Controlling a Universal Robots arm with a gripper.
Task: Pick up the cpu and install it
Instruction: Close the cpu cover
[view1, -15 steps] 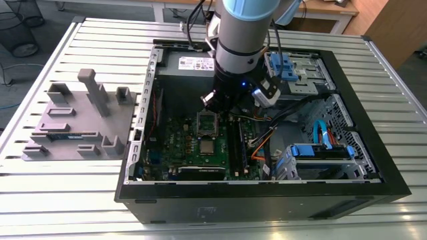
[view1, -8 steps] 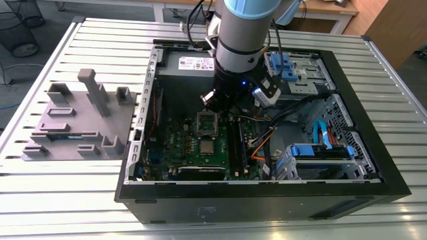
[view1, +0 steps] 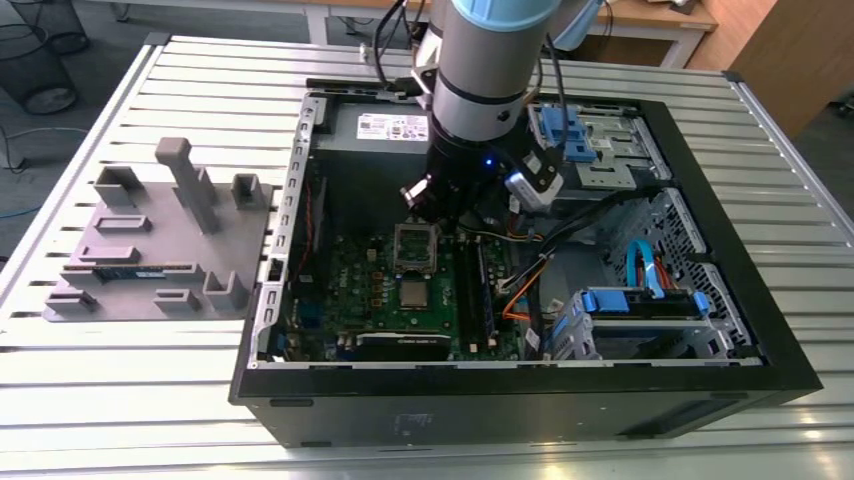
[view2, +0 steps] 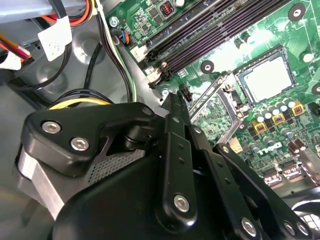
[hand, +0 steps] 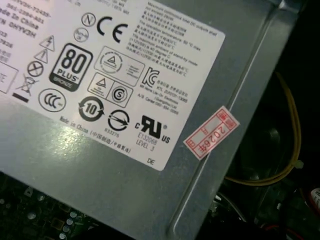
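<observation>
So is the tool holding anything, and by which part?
Nothing seen held: the cpu lies in its socket on the motherboard, apart from the tool.

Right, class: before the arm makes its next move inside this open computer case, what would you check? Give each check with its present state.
1. cpu lies flat in its socket: ok.
2. Socket frame is swung open, off the cpu: ok.
3. End effector is empty: ok.
4. End effector stands apart from the cpu: ok; it is nearer the socket frame.
5. Cables lie off the socket: ok.
6. Memory stick rests on the grey tray, outside the case: ok.
</observation>
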